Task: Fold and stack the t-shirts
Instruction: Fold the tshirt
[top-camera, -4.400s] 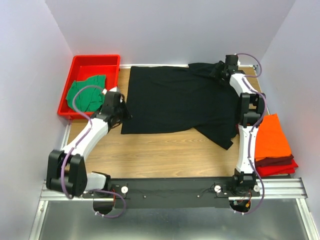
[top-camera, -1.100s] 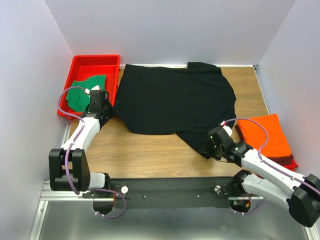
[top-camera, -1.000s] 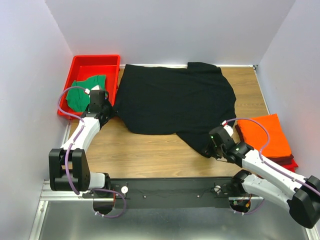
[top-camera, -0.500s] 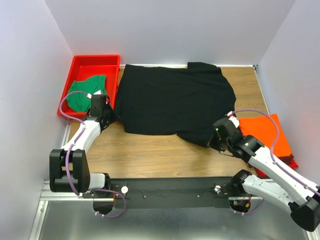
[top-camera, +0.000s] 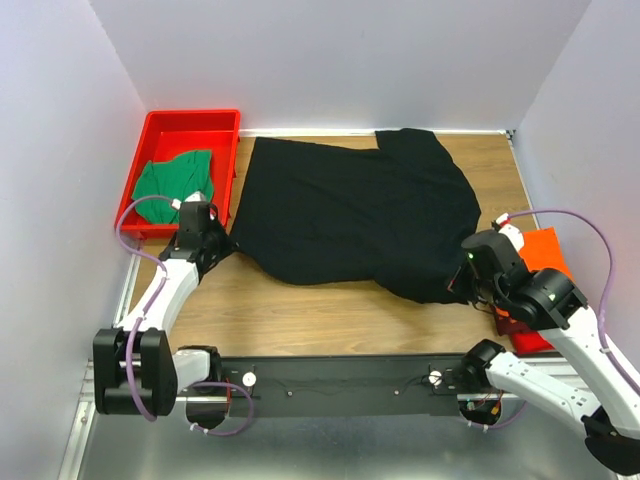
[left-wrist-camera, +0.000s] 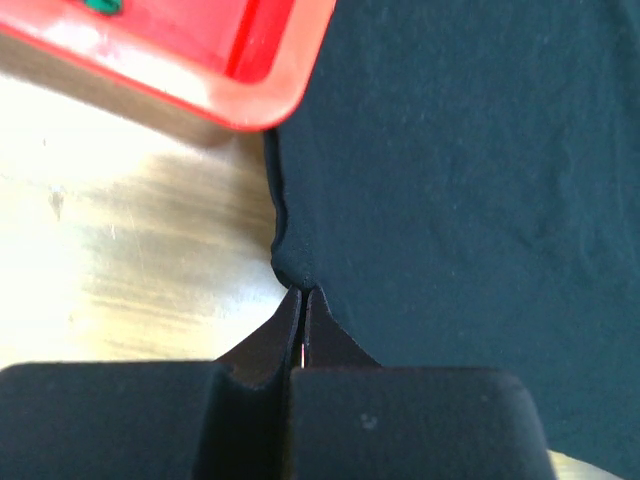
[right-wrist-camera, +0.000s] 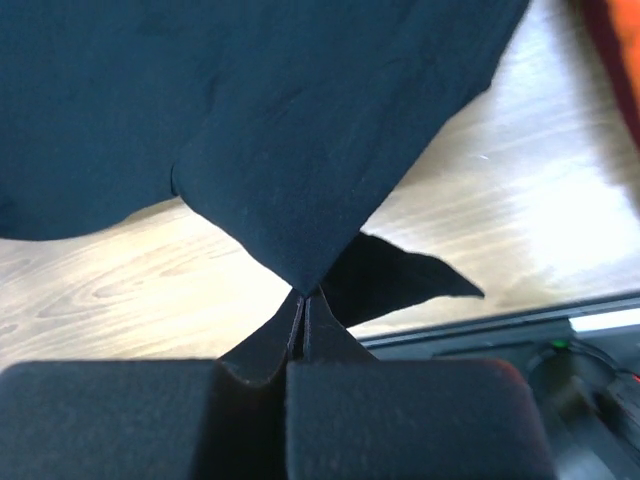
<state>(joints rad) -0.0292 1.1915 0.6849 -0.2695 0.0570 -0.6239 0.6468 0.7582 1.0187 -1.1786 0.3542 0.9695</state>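
running along the near edge, a black rail (top-camera: 340, 385) carries both arm bases. just beyond it on the right, the right gripper (top-camera: 455, 290) is clamped shut on the near right corner of the black t-shirt (top-camera: 350, 215), the cloth drawn to a point over the wooden counter (top-camera: 300, 310). the right arm covers much of the folded orange t-shirt (top-camera: 545, 250), which lies on a darker red cloth (top-camera: 535, 340) at the right edge. on the left, the left gripper (top-camera: 224, 247) is closed on the shirt's near left corner, the red tray (top-camera: 190, 125) just beside that edge. the black shirt lies spread, mostly flat, across the middle of the counter, one sleeve at the far side. farther left, the green t-shirt (top-camera: 170, 185) sits crumpled in the tray.
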